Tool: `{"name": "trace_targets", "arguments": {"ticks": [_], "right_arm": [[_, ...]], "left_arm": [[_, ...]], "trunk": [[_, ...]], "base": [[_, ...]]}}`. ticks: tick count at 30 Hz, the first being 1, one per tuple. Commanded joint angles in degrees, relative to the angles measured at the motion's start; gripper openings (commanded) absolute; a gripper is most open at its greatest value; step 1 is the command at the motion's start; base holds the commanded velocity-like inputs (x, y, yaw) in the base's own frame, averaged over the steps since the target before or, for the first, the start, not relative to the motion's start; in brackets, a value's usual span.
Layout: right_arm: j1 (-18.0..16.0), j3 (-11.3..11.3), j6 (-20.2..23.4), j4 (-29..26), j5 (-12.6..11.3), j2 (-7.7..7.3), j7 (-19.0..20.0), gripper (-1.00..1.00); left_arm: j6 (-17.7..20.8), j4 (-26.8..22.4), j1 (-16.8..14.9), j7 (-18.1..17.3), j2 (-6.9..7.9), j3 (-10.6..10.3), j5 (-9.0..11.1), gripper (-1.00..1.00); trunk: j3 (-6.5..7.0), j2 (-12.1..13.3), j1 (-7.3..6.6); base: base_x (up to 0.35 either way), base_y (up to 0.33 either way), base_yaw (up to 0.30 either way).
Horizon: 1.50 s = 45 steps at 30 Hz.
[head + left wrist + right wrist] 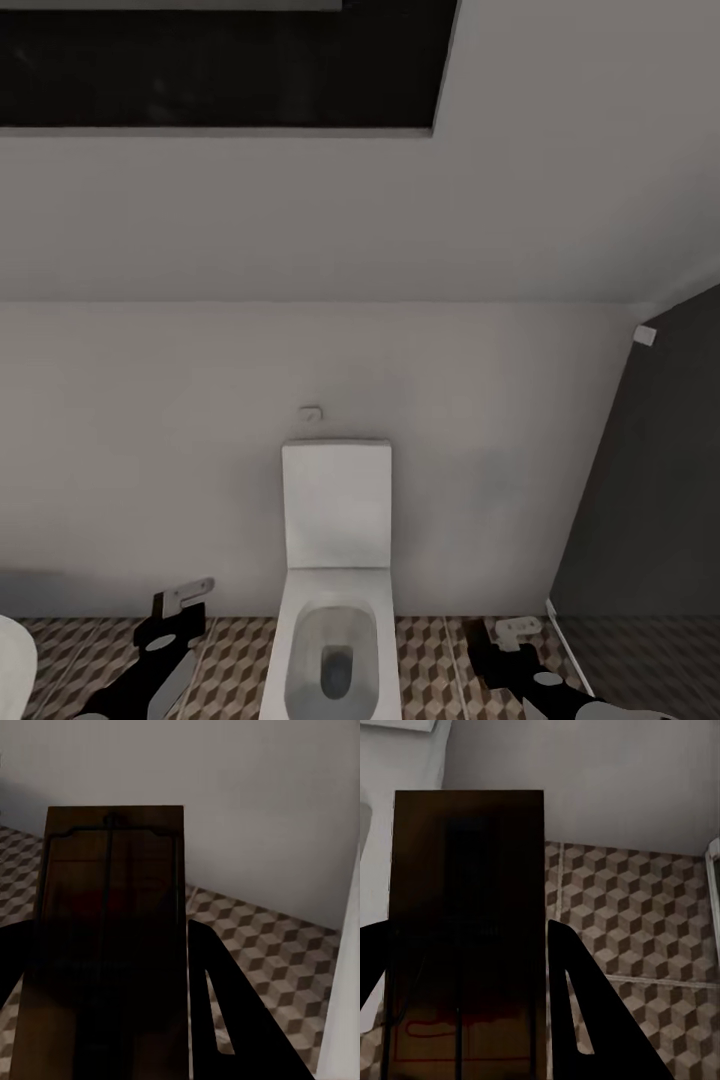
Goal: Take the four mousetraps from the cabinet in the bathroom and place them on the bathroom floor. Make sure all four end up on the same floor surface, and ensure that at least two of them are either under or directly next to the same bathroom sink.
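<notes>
Left gripper (112,1020) clamped on a flat brown wooden mousetrap (112,915) with dark wire, right gripper (469,1020) clamped on a second mousetrap (469,892), its red outline near the wrist. Beyond both, cube-patterned bathroom floor (637,922) meeting a plain grey wall. From the head: glossy white toilet (335,560) between both arms.

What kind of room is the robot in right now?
It looks like a bathroom. A white toilet stands against a plain wall, and the floor has cube-pattern tiles. Each tool, left and right, carries a wooden mousetrap.
</notes>
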Motion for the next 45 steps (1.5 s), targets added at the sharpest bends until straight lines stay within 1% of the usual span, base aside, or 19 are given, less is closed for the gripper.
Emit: {"name": "trace_targets", "arguments": {"ticks": [1,5,8,32,37,45], "right_arm": [[-0.09,0.37,-0.35,0.24,-0.72,0.04,0.37,-1.0],[-0.09,0.37,-0.33,0.24,-0.7,0.06,0.3,-1.0],[-0.09,0.4,-0.32,0.24,-0.71,0.08,0.29,-1.0],[-0.09,0.46,-0.3,0.24,-0.63,0.12,0.26,-1.0],[-0.09,0.46,-0.3,0.24,-0.63,0.12,0.25,-1.0],[-0.09,0.46,-0.3,0.24,-0.63,0.12,0.21,-1.0]], "left_arm": [[-0.14,0.06,-0.05,0.45,0.11,-0.49,0.35,-1.0],[-0.24,0.37,-0.05,0.45,0.72,-0.34,-0.13,-1.0],[-0.2,0.46,-0.05,0.46,0.8,-0.27,-0.23,-1.0],[-0.24,0.52,-0.05,0.37,0.15,-0.34,-0.3,-1.0],[-0.28,0.52,-0.05,0.37,0.18,-0.37,-0.3,-1.0],[-0.26,0.52,-0.05,0.37,0.36,-0.34,-0.3,-1.0]], "trunk": [[-0.28,-0.5,0.24],[-1.0,-2.1,1.12],[-1.54,-3.3,1.78],[-5.84,-12.93,7.05],[-6.74,-14.93,8.15],[-8.18,-18.14,9.9]], "base": [[0.0,0.0,0.0],[0.0,0.0,0.0],[0.0,0.0,0.0],[0.0,0.004,0.0],[0.0,0.136,0.0],[0.0,0.024,0.0]]}}
